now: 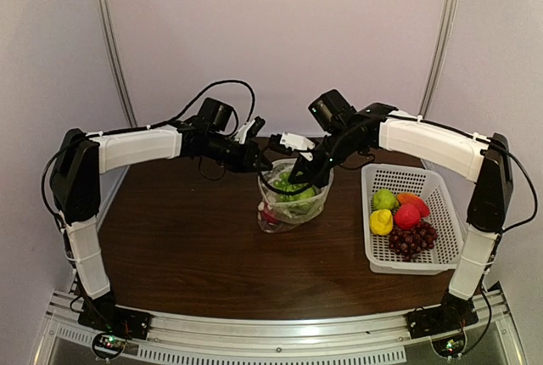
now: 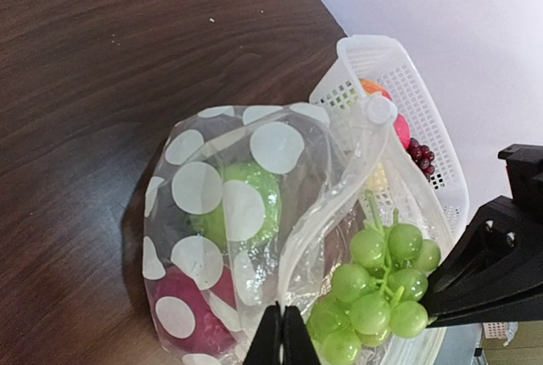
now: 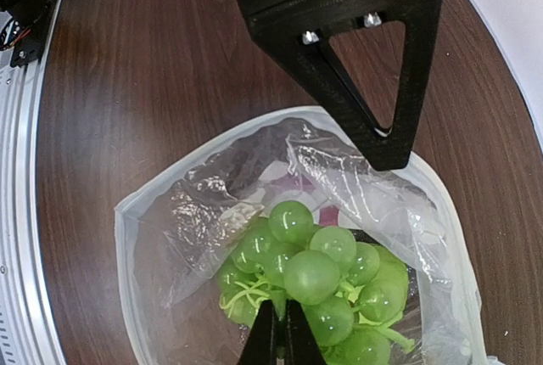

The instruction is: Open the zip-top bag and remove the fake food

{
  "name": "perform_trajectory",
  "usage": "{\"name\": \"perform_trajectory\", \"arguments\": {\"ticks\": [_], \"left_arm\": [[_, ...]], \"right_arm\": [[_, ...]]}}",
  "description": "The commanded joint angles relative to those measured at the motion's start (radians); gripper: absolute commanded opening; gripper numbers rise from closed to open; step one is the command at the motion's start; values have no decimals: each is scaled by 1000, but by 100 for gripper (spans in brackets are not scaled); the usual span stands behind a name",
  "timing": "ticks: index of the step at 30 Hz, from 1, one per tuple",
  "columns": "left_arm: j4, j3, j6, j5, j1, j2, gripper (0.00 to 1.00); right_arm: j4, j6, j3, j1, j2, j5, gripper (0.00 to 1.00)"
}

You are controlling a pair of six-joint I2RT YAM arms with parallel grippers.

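The left gripper [image 2: 281, 341] pinches the left rim of the zip-top bag [image 2: 208, 191], fingers pressed together on the plastic. Inside the bag's open mouth, the right gripper [image 3: 276, 335] pinches the green grape bunch [image 3: 310, 273] (a white basket [image 1: 399, 180] stands to the right).

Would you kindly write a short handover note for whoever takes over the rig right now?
Left gripper: shut on the rim of the zip-top bag, holding its mouth open.
Right gripper: inside the mouth, shut, seemingly on the green grape bunch.
Done: bag open; yellow lemon, purple grapes and other fruits lie in the white basket.
Left: lift out the green grape bunch, then the green fruit and red fruit in the bag.
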Motion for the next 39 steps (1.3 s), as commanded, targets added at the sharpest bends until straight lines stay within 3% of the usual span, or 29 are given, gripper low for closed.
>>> {"name": "perform_trajectory", "arguments": {"ticks": [1,6,14,21,32,39], "left_arm": [[49,6,11,28,6,-33,0],[50,4,13,28,6,-33,0],[50,4,18,29,6,-33,0],[50,0,18,22,6,-33,0],[50,-2,19,9,6,-26,0],[49,-3,20,4,6,-22,0]], "right_arm": [[-43,3,68,9,-46,-63,0],[-51,17,114,9,-71,-75,0],[-40,11,136,4,-99,97,0],[-37,26,137,-57,-165,122,0],[-41,64,57,-278,-289,56,0],[-51,23,-97,-443,-403,84,0]]}}
